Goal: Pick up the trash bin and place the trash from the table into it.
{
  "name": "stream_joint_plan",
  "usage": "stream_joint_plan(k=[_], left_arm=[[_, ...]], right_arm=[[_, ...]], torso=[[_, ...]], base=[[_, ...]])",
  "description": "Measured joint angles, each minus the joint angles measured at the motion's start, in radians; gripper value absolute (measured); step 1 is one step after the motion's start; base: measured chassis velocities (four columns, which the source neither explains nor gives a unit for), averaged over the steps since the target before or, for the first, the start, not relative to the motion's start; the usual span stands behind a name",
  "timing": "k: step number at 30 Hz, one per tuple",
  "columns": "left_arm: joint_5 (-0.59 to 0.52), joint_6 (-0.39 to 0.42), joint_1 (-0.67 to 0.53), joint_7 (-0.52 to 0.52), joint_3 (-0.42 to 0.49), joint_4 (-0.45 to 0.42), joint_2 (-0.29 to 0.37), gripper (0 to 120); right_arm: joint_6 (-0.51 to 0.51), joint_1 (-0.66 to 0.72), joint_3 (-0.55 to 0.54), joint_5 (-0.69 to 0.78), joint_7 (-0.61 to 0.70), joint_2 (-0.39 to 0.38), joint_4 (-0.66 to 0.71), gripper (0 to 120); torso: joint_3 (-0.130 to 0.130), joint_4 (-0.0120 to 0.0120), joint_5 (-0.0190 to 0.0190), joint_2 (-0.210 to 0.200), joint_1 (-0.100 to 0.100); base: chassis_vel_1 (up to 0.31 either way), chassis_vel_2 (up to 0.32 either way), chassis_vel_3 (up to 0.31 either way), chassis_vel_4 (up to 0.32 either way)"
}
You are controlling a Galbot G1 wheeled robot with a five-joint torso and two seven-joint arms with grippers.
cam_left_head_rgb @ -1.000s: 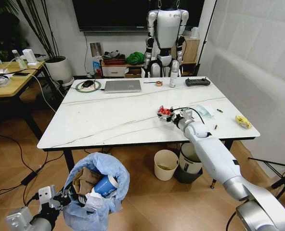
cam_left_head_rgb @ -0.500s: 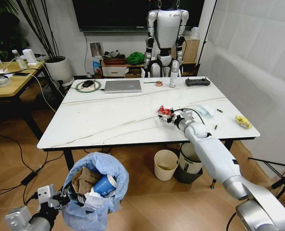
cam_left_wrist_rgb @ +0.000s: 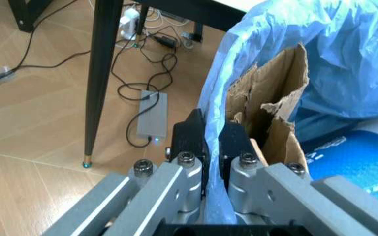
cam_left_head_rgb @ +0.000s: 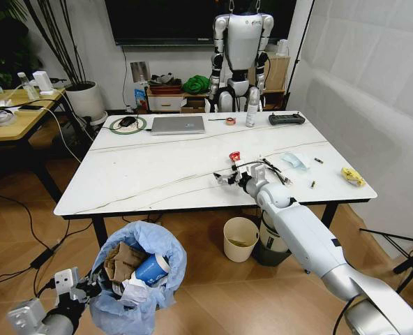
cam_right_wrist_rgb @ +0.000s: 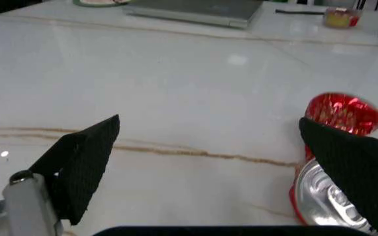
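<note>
Only the right gripper (cam_left_head_rgb: 227, 179) moved — still wide open, shifted left; red wrapper (cam_left_head_rgb: 234, 155) loose on table (cam_left_head_rgb: 144, 174).

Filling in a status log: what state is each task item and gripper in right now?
trash bin: off the table, bag rim pinched, partly filled.
left gripper: shut on the bin's bag rim.
right gripper: open, over the table.
red wrapper: on the table, beside one finger.

A wood-plank floor (cam_left_head_rgb: 213, 293) runs to white walls (cam_left_head_rgb: 374, 77), with a dark wall screen (cam_left_head_rgb: 178, 21), a potted plant (cam_left_head_rgb: 81, 91), and a wooden side table (cam_left_head_rgb: 18, 115).
</note>
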Motion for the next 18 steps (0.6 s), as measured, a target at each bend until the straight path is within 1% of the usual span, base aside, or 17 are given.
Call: stream_joint_plan(k=[5,12,18], left_arm=[[0.001,0.0,-0.003,-0.001,0.002,0.004,0.0,0],[-0.001,0.0,0.0,-0.001,-0.003,0.002,0.003,0],[0.0,0.001,-0.001,-0.002,0.001,0.002,0.002,0]], right_arm=[[0.004,0.022,0.012,-0.004,0.008,0.0,-0.042,100],[0.003,0.013,0.028,-0.009,0.004,-0.021,-0.112,100],[0.003,0.017,0.049,-0.006,0.003,-0.015,-0.15,100]], torso=[[0.0,0.0,0.0,0.0,0.0],[0.0,-0.0004,0.0004,0.0,0.0],[0.0,0.0,0.0002,0.0,0.0]], base=[[0.0,0.0,0.0,0.0],[0.0,0.0,0.0,0.0],[0.0,0.0,0.0,0.0]])
